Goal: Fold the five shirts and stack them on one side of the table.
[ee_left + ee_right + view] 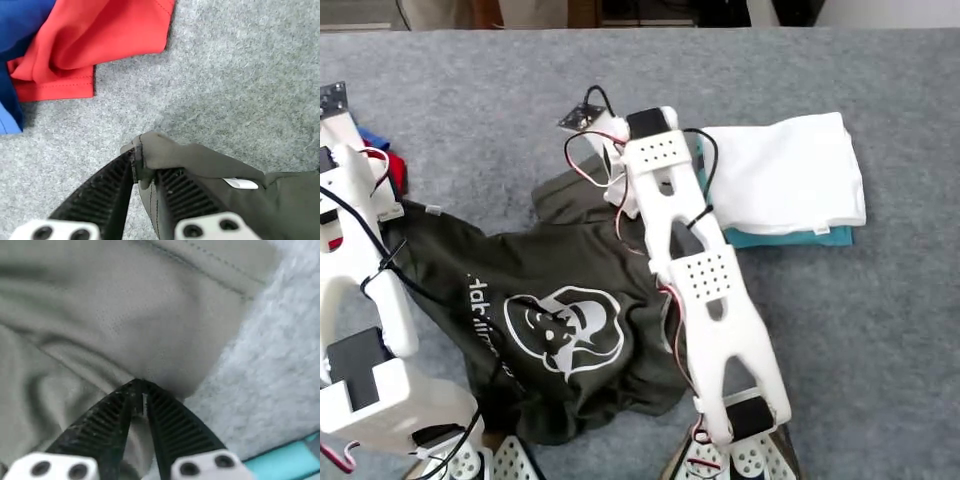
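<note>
A dark olive shirt [570, 270] with a white print lies crumpled across the middle of the grey table. My left gripper [139, 155] is shut on a corner of the olive shirt [200, 160], close to the red shirt [100, 35]. From above, that left gripper [402, 207] sits at the shirt's left edge. My right gripper [140, 387] is shut on a fold of the olive shirt [125, 315]; seen from the high camera, the right gripper [612, 188] is at the shirt's far edge. A folded white shirt [785, 170] rests on a folded teal shirt [790, 238] at the right.
A red shirt [396, 172] and a blue shirt [372, 140] lie bunched at the left edge, the blue shirt [20, 20] beside the red one. The teal shirt [290, 460] is near my right gripper. Bare grey table [470, 90] stretches along the far side.
</note>
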Action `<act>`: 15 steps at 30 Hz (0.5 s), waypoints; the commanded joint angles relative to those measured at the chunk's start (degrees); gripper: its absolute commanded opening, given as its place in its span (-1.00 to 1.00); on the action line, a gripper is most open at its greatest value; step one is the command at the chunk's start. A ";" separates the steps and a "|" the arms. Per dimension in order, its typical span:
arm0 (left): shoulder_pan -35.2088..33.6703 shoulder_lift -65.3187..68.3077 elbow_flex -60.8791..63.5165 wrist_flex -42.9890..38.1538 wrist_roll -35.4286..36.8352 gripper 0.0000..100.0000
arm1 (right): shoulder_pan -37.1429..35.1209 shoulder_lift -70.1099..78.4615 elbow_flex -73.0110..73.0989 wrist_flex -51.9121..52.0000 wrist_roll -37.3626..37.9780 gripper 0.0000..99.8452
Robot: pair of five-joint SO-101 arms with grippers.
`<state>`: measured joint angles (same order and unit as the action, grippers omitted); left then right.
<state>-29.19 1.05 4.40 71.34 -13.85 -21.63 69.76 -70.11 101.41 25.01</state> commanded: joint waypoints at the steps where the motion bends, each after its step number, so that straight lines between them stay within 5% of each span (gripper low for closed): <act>1: 0.00 -2.95 -1.05 -0.18 -0.26 -0.96 | 1.01 -6.11 12.44 1.05 -0.70 -1.00; 10: 0.09 -12.88 -3.96 12.75 -8.53 -0.96 | 1.01 -20.44 28.88 -3.96 1.41 -1.00; 15: 0.62 -19.38 1.85 8.70 -9.41 -0.96 | 0.75 -24.84 25.10 -5.98 4.40 -1.00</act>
<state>-29.19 -14.15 4.40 82.59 -22.73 -21.54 50.33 -41.98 95.25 26.33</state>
